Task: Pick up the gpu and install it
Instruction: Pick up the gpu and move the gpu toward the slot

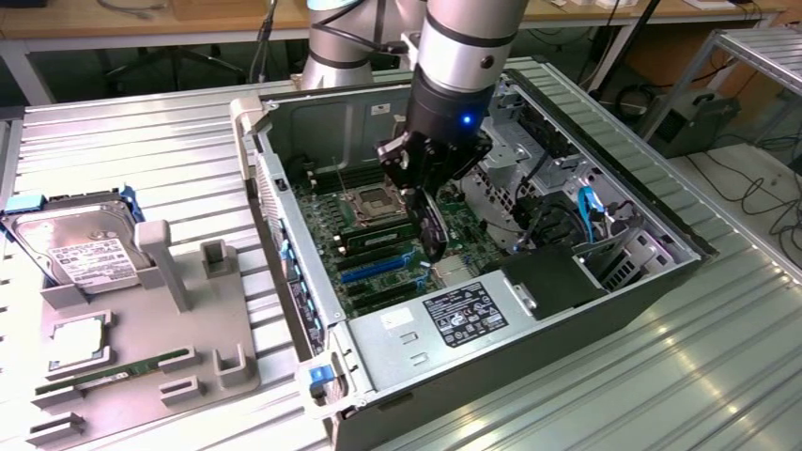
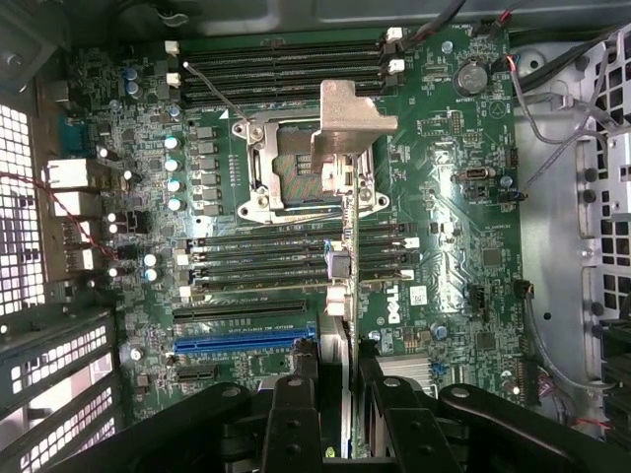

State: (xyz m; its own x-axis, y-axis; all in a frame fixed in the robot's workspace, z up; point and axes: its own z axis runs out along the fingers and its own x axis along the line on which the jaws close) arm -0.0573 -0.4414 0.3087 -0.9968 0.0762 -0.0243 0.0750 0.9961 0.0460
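Clenched on the thin dark gpu card with its silver metal bracket [image 2: 347, 123], the black pincer [image 1: 426, 183] is held over the green motherboard [image 2: 434, 246] inside the open grey computer case [image 1: 527, 310]. It is carried edge-down, probably so its connector can meet the blue slot [image 2: 246, 345]. Outside, on the ribbed metal desk [image 1: 701, 376], a grey holder tray [image 1: 138, 366] carries a silver hard drive [image 1: 82, 249].

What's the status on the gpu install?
Gripper fingers shut on gpu, card edge-on, bracket leading. Hanging over the motherboard inside the open case. Not seated yet.
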